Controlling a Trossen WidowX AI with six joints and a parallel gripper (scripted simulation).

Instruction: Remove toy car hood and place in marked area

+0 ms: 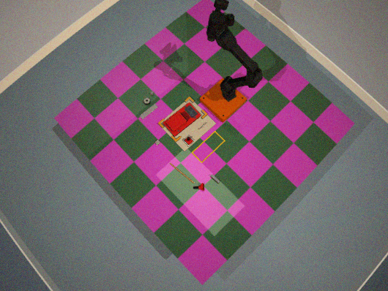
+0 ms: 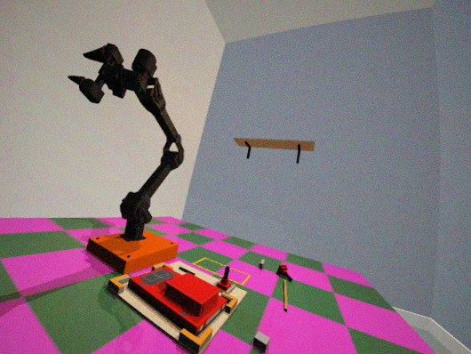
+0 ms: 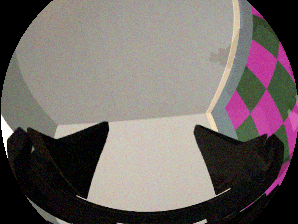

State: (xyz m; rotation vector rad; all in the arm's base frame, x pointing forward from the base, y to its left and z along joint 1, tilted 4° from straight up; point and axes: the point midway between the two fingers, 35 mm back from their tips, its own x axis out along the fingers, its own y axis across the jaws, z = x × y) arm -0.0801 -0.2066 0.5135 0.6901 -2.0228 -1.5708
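Below the gripper (image 2: 76,67) (image 3: 153,128) sits no car.

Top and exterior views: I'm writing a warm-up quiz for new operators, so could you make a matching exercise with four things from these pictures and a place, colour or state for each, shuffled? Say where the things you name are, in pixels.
Things
1. toy car (image 1: 176,122) (image 2: 191,293)
2. marked area (image 1: 209,147) (image 2: 213,265)
3. base plate (image 1: 222,113) (image 2: 107,249)
4. hand (image 1: 221,4) (image 2: 75,66) (image 3: 153,128)

Places, colours, states
A. orange, under the arm
B. open, raised high above the table
C. drawn on the table as a thin yellow outline
D. mostly red, on a beige board with corner brackets

Right pairs: 1-D, 2-C, 3-A, 4-B
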